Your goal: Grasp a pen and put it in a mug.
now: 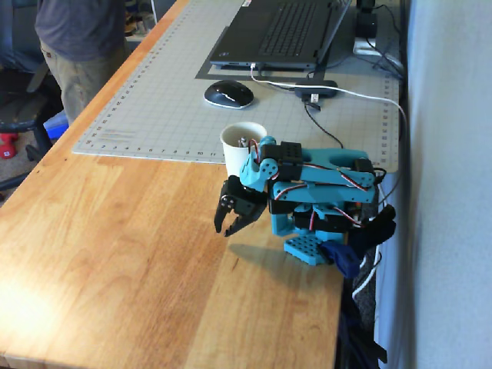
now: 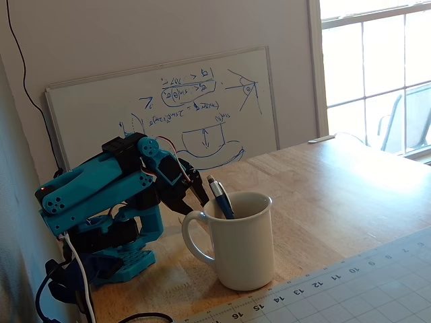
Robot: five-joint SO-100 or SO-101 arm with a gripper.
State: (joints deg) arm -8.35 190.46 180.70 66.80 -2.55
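A white mug [image 2: 242, 245] stands on the wooden table at the edge of the grey cutting mat; it also shows in the other fixed view [image 1: 240, 146], behind the arm. A blue and silver pen [image 2: 219, 196] stands tilted inside the mug, its top leaning on the rim. The blue arm [image 1: 323, 184] is folded low over its base. My black gripper [image 1: 224, 230] hangs tip-down just above the wood, beside the mug and apart from it. It is empty, with its jaws a little apart. In the view with the whiteboard the gripper [image 2: 192, 204] is partly hidden behind the mug.
A grey cutting mat [image 1: 154, 100] covers the far table. On it lie a black mouse [image 1: 228, 94], a laptop [image 1: 280, 31] and cables [image 1: 361, 96]. A person [image 1: 77, 46] stands at the left. A whiteboard [image 2: 168, 108] leans on the wall.
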